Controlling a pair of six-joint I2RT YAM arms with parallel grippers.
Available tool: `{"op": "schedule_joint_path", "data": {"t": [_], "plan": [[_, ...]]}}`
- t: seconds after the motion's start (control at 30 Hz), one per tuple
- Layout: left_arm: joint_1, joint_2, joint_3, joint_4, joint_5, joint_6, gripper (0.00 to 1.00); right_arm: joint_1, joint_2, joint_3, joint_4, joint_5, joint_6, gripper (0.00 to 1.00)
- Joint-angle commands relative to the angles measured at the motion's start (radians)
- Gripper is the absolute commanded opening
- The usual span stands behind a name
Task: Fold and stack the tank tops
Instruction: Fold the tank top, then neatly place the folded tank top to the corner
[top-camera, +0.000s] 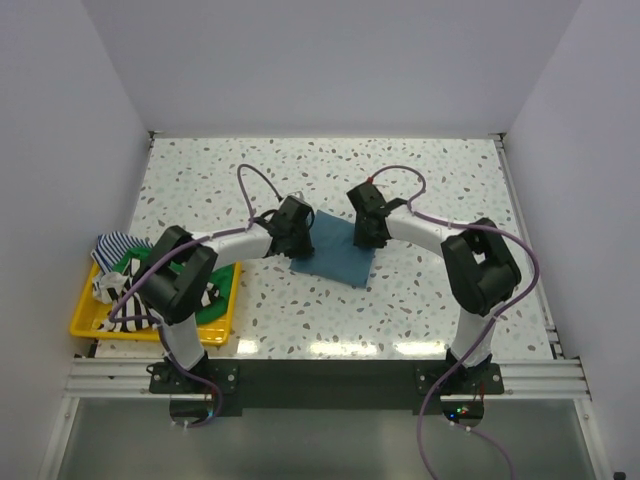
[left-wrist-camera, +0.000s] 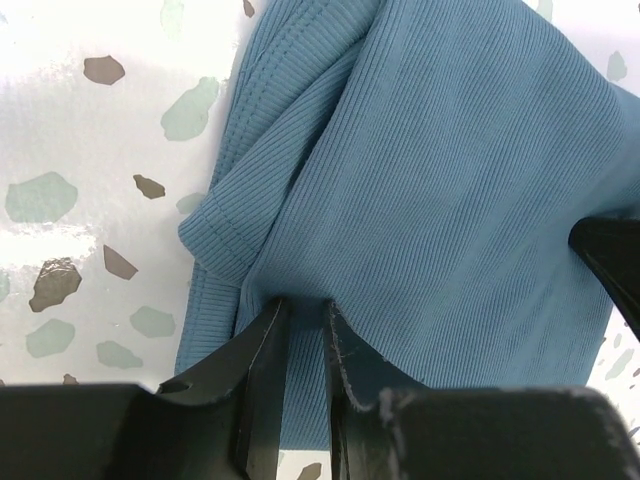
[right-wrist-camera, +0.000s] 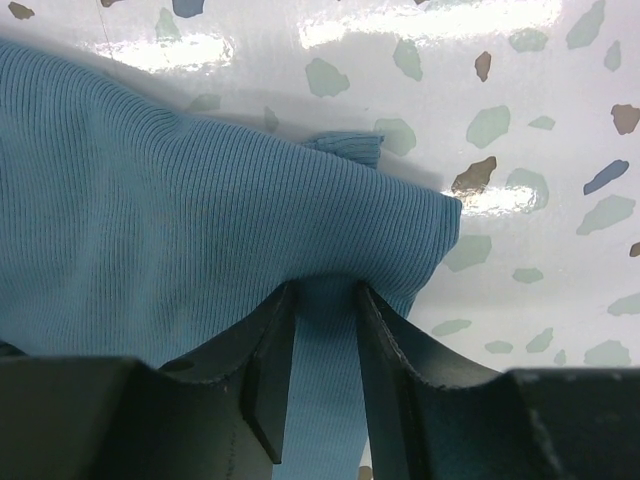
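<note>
Looking down from the overhead view, I saw the teal tank top (top-camera: 338, 258) lying on the speckled table (top-camera: 420, 180) near its middle, between the two arms. It was already drawn into a compact, roughly four-sided shape rather than spread out flat.

Through the left wrist camera, the left gripper (left-wrist-camera: 303, 312) had its jaws drawn close together on a ridge of the ribbed cloth. It sat next to the bunched, hemmed edge on that side. The right gripper (right-wrist-camera: 325, 295) had its fingers parted over the same cloth, close to a rounded corner of the garment. Both ends were therefore at the teal top, one on each side.

I judged the job to be early. This first top looked part-folded, with another fold or a tidy-up probably due. I could see no finished stack anywhere on the table.

The yellow bin (top-camera: 85, 320) at the near left held the rest in a loose heap:
- a black-and-white striped top (top-camera: 102, 288)
- a thin blue-striped top (top-camera: 115, 243), spilling over the far rim
- a green top (top-camera: 212, 305)

None of those looked folded. I could not tell from the heap whether more lay underneath.
</note>
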Motion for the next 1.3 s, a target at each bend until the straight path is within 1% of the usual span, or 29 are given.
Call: {"op": "schedule_joint_path", "data": {"t": [0.0,0.07,0.17,0.33,0.43,0.47,0.5,0.53,0.57,0.6,0.63,0.67,0.7,0.77,0.87,0.9,0.93,0.97,1.0,1.03,1.07,1.1,1.13,1.17,1.2,1.23,1.27], "plan": [[0.006,0.030,0.023,0.027,-0.034,-0.009,0.25,0.000,-0.007,-0.018,0.013,0.020,-0.007,0.36],[0.006,0.041,0.039,0.013,-0.029,-0.006,0.25,-0.001,-0.007,-0.018,0.011,0.031,-0.014,0.40],[0.003,0.049,0.036,0.015,-0.016,-0.010,0.25,-0.021,0.023,0.026,-0.013,0.031,-0.036,0.41],[-0.005,0.032,-0.033,0.045,0.021,-0.021,0.24,-0.047,0.108,0.181,-0.053,0.014,-0.082,0.42],[-0.046,0.011,-0.073,0.070,0.052,-0.047,0.23,-0.063,0.184,0.296,-0.065,-0.027,-0.125,0.44],[-0.095,0.007,-0.079,0.078,0.061,-0.080,0.23,-0.063,0.203,0.330,-0.061,-0.041,-0.143,0.45],[-0.122,0.007,-0.085,0.084,0.064,-0.108,0.23,-0.061,0.247,0.411,-0.073,-0.057,-0.166,0.48],[-0.152,0.006,-0.092,0.131,0.087,-0.140,0.23,-0.063,0.266,0.456,-0.085,-0.063,-0.177,0.53],[-0.208,0.007,-0.098,0.171,0.121,-0.197,0.23,-0.063,0.286,0.549,-0.099,-0.067,-0.192,0.56],[-0.233,0.030,-0.078,0.200,0.136,-0.214,0.24,-0.063,0.310,0.597,-0.118,-0.049,-0.203,0.60],[-0.253,0.050,-0.051,0.252,0.152,-0.217,0.25,-0.063,0.316,0.646,-0.168,-0.028,-0.211,0.67],[-0.274,0.075,-0.012,0.243,0.164,-0.202,0.25,-0.070,0.318,0.690,-0.196,-0.003,-0.217,0.70],[-0.276,0.117,0.072,0.198,0.173,-0.185,0.28,-0.083,0.300,0.759,-0.242,0.032,-0.226,0.76],[-0.276,0.133,0.121,0.167,0.184,-0.170,0.31,-0.104,0.260,0.781,-0.265,0.060,-0.229,0.81],[-0.273,0.095,0.143,0.157,0.164,-0.144,0.35,-0.145,0.121,0.707,-0.276,0.071,-0.200,0.83],[-0.273,0.072,0.143,0.153,0.164,-0.139,0.36,-0.152,0.084,0.618,-0.274,0.071,-0.180,0.83],[-0.272,0.060,0.140,0.148,0.167,-0.136,0.36,-0.162,-0.002,0.564,-0.262,0.065,-0.167,0.83],[-0.269,0.049,0.140,0.142,0.170,-0.131,0.36,-0.166,-0.048,0.498,-0.241,0.036,-0.153,0.83],[-0.267,0.025,0.140,0.132,0.175,-0.130,0.36,-0.169,-0.091,0.352,-0.207,0.009,-0.136,0.83],[-0.267,0.009,0.138,0.109,0.173,-0.128,0.36,-0.170,-0.140,0.276,-0.132,-0.018,-0.130,0.83],[-0.264,-0.009,0.135,0.093,0.156,-0.119,0.36,-0.175,-0.212,0.151,-0.104,-0.075,-0.120,0.83],[-0.262,-0.046,0.131,0.073,0.143,-0.111,0.36,-0.181,-0.246,0.095,-0.084,-0.110,-0.098,0.83],[-0.262,-0.068,0.125,0.029,0.126,-0.105,0.36,-0.184,-0.274,0.041,-0.025,-0.167,-0.090,0.83],[-0.250,-0.116,0.116,0.016,0.109,-0.093,0.36,-0.186,-0.320,-0.060,0.011,-0.254,-0.087,0.82],[-0.241,-0.141,0.087,-0.002,0.109,-0.087,0.36,-0.186,-0.340,-0.103,0.046,-0.306,-0.085,0.82],[-0.214,-0.166,0.070,-0.013,0.109,-0.076,0.37,-0.186,-0.357,-0.146,0.112,-0.334,-0.085,0.82],[-0.195,-0.215,0.036,-0.020,0.119,-0.069,0.37,-0.187,-0.381,-0.212,0.137,-0.348,-0.081,0.82]]}}
